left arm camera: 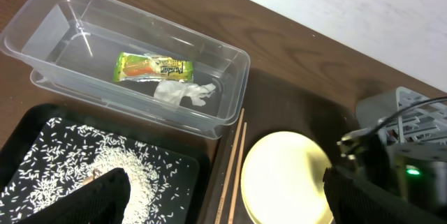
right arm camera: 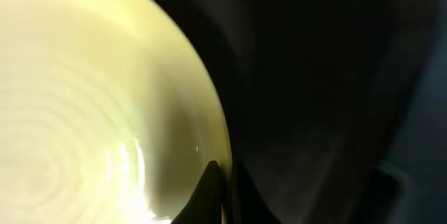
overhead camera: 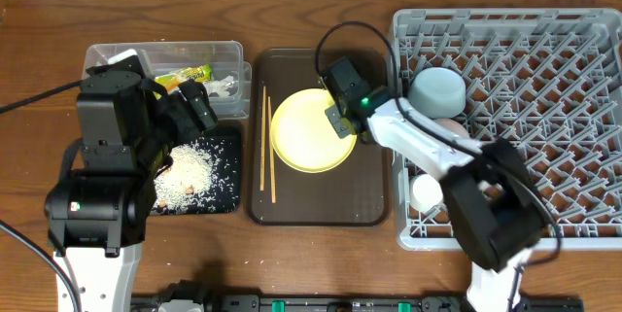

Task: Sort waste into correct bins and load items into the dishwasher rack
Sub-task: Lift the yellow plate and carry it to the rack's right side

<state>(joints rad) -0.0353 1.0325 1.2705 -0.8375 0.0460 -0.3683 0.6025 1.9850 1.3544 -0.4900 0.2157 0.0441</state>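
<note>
Where the right gripper (overhead camera: 340, 120) meets the right edge of the yellow plate (overhead camera: 303, 132), its fingers (right arm camera: 207, 197) stand narrow, one on each side of the rim, pinching it; the plate lies flat on the brown serving tray (overhead camera: 321, 210), mid-table; two wooden chopsticks (overhead camera: 266, 147) lie side by side on the same tray, just left of the plate, running near to far.

Left gripper (left arm camera: 234, 199): jaws wide, holding nothing, hovering over the far part of the black tray (overhead camera: 229, 142); rice scraps (overhead camera: 190, 171) heaped and scattered in that tray, left of the serving tray.

Clear tub (overhead camera: 107, 54): far left, just beyond the black tray; inside it the yellow-green snack wrapper (left arm camera: 150, 68) and, just beside its right end, the crumpled white napkin (left arm camera: 183, 93).

Dishwasher rack (overhead camera: 544, 79): right side of the table; light blue bowl (overhead camera: 437, 88) in its far left part; white bowl (overhead camera: 449, 129) just nearer, partly hidden by the right arm; small white cup (overhead camera: 426, 192) at the near left.
</note>
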